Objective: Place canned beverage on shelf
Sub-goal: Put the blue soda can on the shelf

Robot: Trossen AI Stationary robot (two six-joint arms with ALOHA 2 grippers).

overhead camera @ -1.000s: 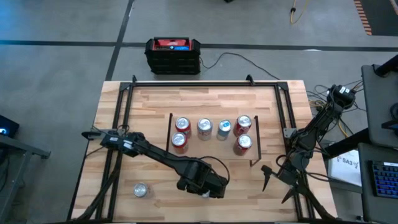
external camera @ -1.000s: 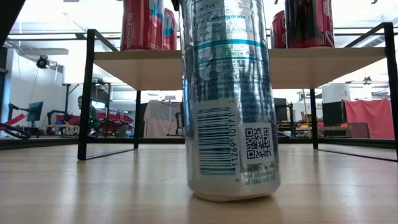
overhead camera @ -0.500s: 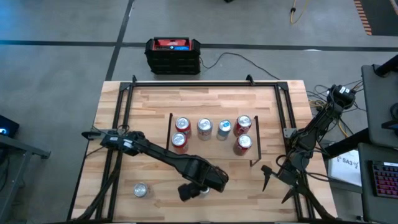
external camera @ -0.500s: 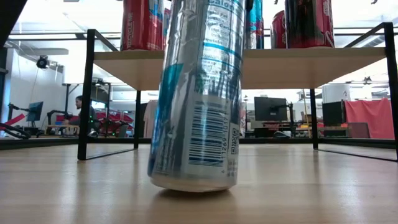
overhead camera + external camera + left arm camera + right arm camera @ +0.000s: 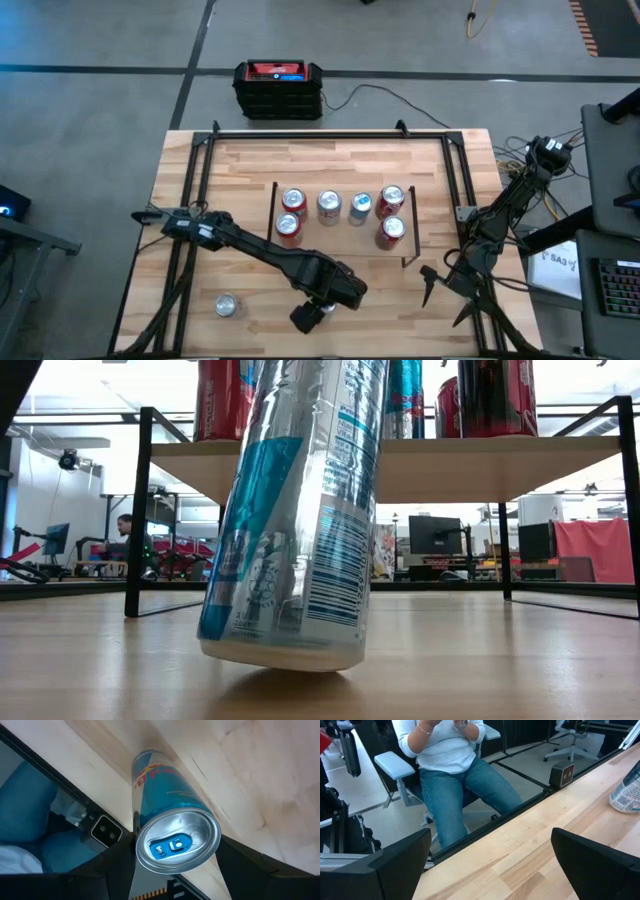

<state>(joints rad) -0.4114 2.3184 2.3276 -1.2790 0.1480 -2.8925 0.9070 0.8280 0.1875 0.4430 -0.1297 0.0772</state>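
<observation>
The left gripper (image 5: 312, 315) clamped a tilted blue-and-silver can (image 5: 295, 510) near the table's (image 5: 250, 170) front edge. The right gripper (image 5: 437, 282) waited, fingers spread, beside the shelf (image 5: 345, 232).

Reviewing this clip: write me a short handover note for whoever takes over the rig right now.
Left gripper: closed on the blue-and-silver can near the table's front edge; the can is tilted, its base just off the table.
Right gripper: open, empty, parked at the right side.
Shelf: six cans standing on top.
One more silver can stands at the front left of the table.
Done: can gripped.
Left: lift it onto the shelf, release, then fetch the silver can.
</observation>
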